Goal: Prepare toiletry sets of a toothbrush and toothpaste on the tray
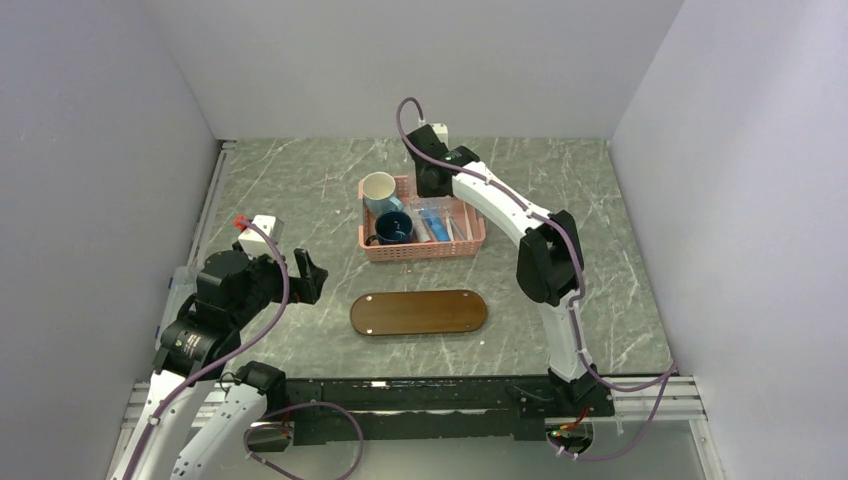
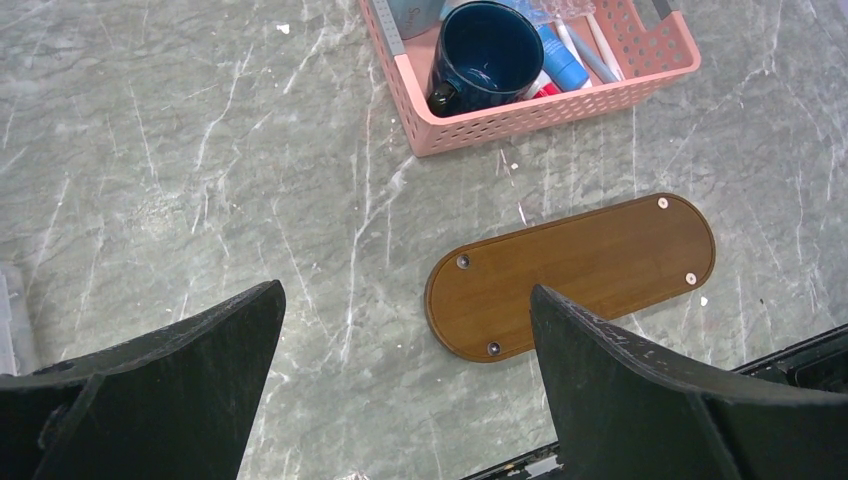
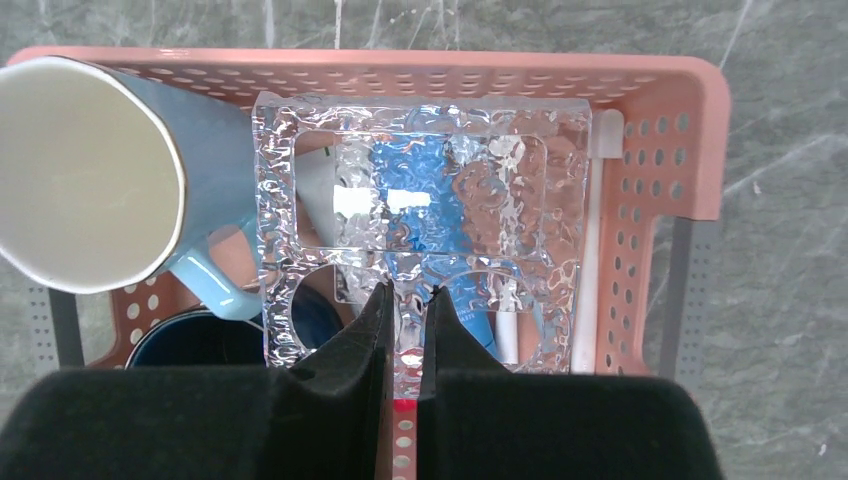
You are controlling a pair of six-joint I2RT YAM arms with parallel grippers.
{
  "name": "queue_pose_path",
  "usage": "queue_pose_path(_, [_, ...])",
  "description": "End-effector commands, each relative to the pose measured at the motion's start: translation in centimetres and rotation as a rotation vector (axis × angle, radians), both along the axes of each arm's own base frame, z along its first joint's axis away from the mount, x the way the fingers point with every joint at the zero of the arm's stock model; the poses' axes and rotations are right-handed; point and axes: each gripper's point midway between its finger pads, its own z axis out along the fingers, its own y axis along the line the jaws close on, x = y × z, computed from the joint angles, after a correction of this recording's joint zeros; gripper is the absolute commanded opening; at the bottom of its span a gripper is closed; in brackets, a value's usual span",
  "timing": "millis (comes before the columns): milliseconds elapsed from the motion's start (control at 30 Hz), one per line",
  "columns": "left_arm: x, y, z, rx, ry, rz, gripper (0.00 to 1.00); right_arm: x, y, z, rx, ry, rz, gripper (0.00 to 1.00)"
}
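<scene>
**Occlusions and cut-offs, all three views**

Right wrist view: the clear dish (image 3: pixel 420 170) lies over the pink basket (image 3: pixel 665 180). Its rippled plastic smears the blue and white shapes beneath, so their count is unreadable. The dark blue mug (image 3: pixel 205 342) is mostly hidden by the dish and the right jaws. The pale blue mug (image 3: pixel 90 170) is cropped at the left edge.

Left wrist view: toothpaste (image 2: pixel 562 58), toothbrush (image 2: pixel 598 45) and the basket's far half run off the top edge.

Top view: the right jaws are hidden behind the wrist. The basket contents are too small to sort.
</scene>
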Motion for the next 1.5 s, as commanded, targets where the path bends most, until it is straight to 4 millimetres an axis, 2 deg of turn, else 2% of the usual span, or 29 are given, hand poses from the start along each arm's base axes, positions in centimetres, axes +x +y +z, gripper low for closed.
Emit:
queue_pose_path(0, [0.6,0.2,0.7,0.006,-0.038,0.012,0.99,0.7,-0.7,6.5,0.051,-0.154,-0.039,0.0])
queue_pose_path(233, [0.7,0.2,0.6,0.009,-0.036,0.016,0.99,-0.1,-1.9,9.3,0.057,-0.199,-0.051,0.0])
queue_pose_path(400, [0.7,0.3,0.7,0.009,-0.037,0.018,0.99,-1.8,-2.4,10.7,0.069,-0.213,-0.041,0.0])
queue_pose_path(600, [0.7,0.5,0.6,0.013,-0.036,0.027,0.99,-4.8,-2.9,12.2,0.087,-0.231,-0.032,0.0])
queue_pose_path(767, [0.7,0.7,0.7,0.016,-0.04,0.037,0.99,-8.5,-3.0,12.6,0.119,-0.229,-0.013,0.0])
queue_pose_path(1000, [0.6,0.7,0.8,0.011,-0.046,0.039,0.99,-13.1,-3.4,11.7,0.171,-0.199,-0.01,0.0])
queue_pose_path(1467, [0.2,0.8,1.1,0.0,-0.062,0.041,0.99,-20.9,-1.3,7.2,0.174,-0.115,-0.068,0.0])
